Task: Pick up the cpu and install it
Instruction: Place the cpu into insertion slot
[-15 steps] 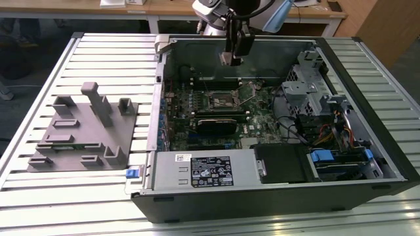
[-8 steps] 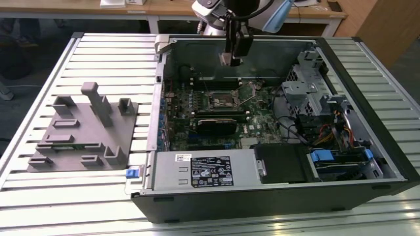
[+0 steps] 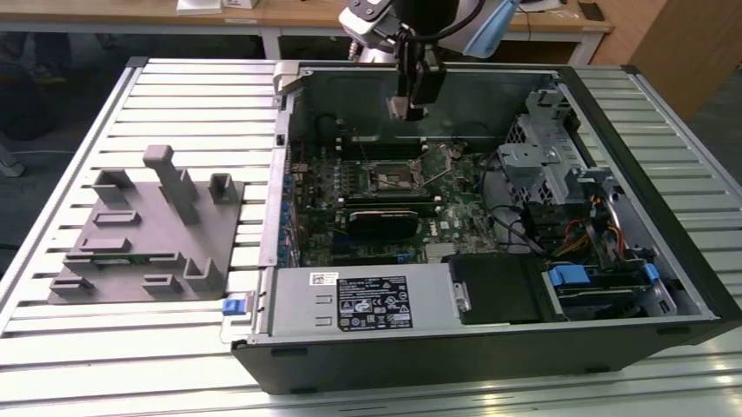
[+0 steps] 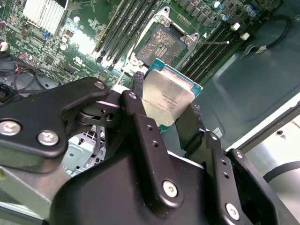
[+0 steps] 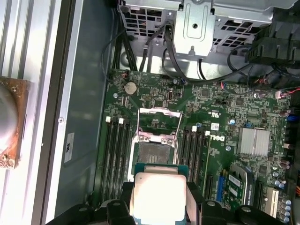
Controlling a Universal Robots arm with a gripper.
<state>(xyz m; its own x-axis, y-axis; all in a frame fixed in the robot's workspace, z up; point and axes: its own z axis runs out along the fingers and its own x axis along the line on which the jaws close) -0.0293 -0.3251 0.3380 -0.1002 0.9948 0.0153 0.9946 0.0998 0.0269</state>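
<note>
Gripping cpu (image 5: 158, 193), pincer (image 4: 166, 99) hangs above open socket (image 5: 153, 152); memory slots (image 5: 117, 154) flank socket both sides.

Little print is sharp enough to read letter by letter. The large label (image 3: 368, 300), black and white with rows of tiny marks and symbols, sits on the power-supply cover (image 3: 432, 300), well apart from the gripper (image 3: 408, 109) at the far end of the case. A small white sticker (image 3: 322, 278) with a dark code block lies just beside that label. In the first wrist view a white logo (image 5: 206, 137) is printed on the green board (image 5: 225, 154) near the gripper, and a pale sticker (image 5: 69, 146) stands on the case wall (image 5: 86, 117) farther off. The cpu (image 4: 168, 93), clamped in the gripper, shows no legible print.
</note>
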